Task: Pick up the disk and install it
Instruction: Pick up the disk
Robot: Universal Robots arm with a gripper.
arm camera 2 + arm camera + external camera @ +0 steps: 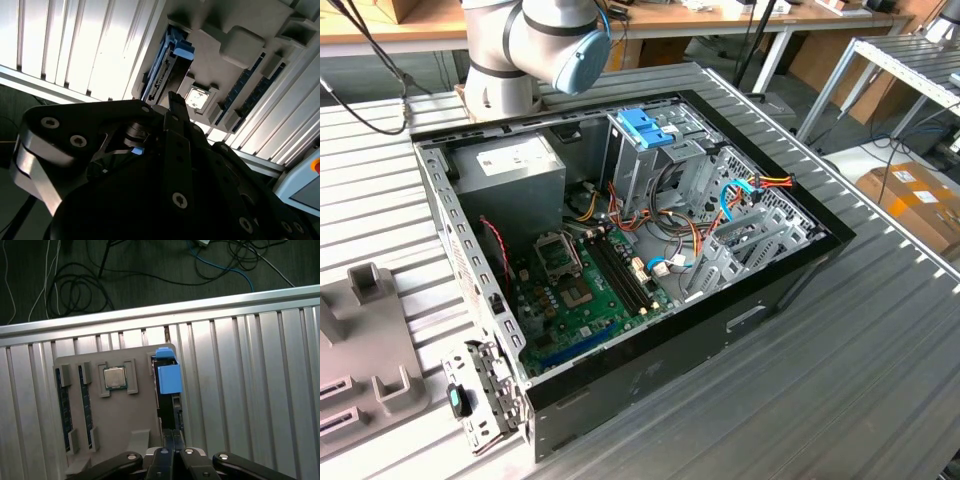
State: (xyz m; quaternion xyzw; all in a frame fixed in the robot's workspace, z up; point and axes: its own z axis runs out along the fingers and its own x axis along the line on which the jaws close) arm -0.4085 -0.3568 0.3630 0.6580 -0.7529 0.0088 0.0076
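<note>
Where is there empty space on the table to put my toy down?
The ribbed table is bare on the exterior view's right of the computer case. Inside it, cables crowd everything. The grey holder with the disk is crowded too.

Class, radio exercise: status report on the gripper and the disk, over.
Gripper shut, close by the disk. Disk on edge in grey tray slot, not yet lifted. Processor beside it, not between.
</note>
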